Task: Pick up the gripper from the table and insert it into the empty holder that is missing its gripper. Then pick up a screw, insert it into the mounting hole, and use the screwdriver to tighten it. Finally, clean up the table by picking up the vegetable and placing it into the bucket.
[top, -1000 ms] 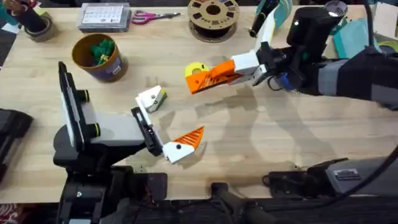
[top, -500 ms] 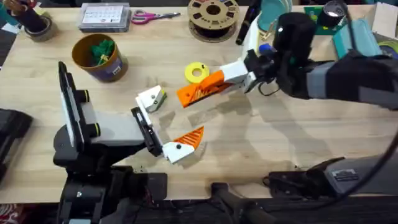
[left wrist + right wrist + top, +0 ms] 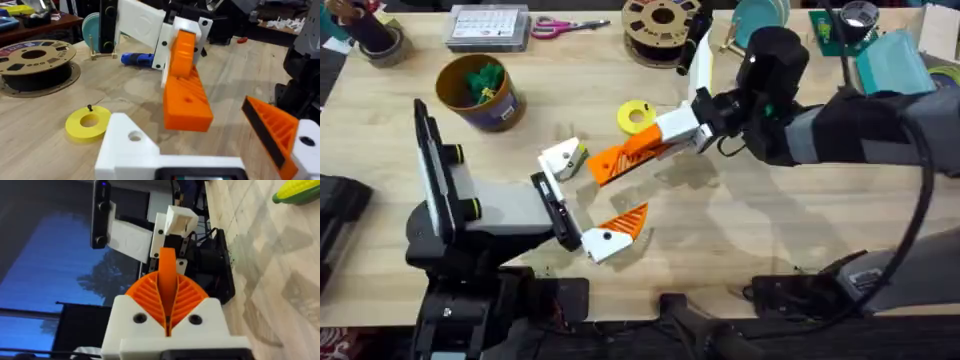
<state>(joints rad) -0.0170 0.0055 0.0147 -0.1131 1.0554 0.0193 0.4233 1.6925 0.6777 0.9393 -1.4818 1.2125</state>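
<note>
My right gripper (image 3: 640,148) reaches in from the right, shut on the loose orange gripper (image 3: 601,168), which sticks out past its ribbed pads (image 3: 186,297). The piece's tip hangs just right of the white holder (image 3: 561,159), the bare side of my left gripper (image 3: 595,192). The left gripper stands open; its other side carries an orange wedge (image 3: 627,221). In the left wrist view the held gripper (image 3: 186,106) hovers above and behind the holder (image 3: 125,146). The vegetable (image 3: 300,191) lies on the table. The screwdriver (image 3: 136,59) lies farther back. The bucket (image 3: 480,95) stands at the back left.
A yellow ring (image 3: 636,115) with a small dark screw (image 3: 89,107) on it lies behind the grippers. A filament spool (image 3: 663,22), scissors (image 3: 560,26) and a box (image 3: 488,27) line the far edge. A green leafy bunch (image 3: 483,80) sits in the bucket.
The right arm has swung left and toward me with the orange gripper in it, closing in on the holder. The left arm has not moved.
</note>
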